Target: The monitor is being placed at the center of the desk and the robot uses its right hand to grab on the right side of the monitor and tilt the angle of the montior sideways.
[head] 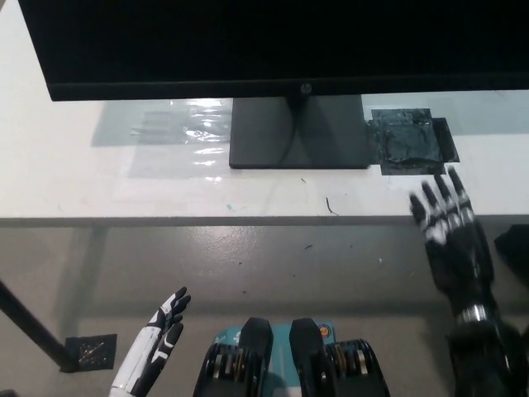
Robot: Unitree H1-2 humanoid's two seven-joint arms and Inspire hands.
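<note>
Monitor (273,45) top cut off; right hand (453,236) spread, holds nothing; left hand (157,343) low.

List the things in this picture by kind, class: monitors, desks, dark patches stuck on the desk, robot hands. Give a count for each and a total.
Monitors: 1, the black monitor
Desks: 1, the white desk
Dark patches on the desk: 1, the dark patch
Robot hands: 2, the white left hand and the black right hand
Total: 5
</note>
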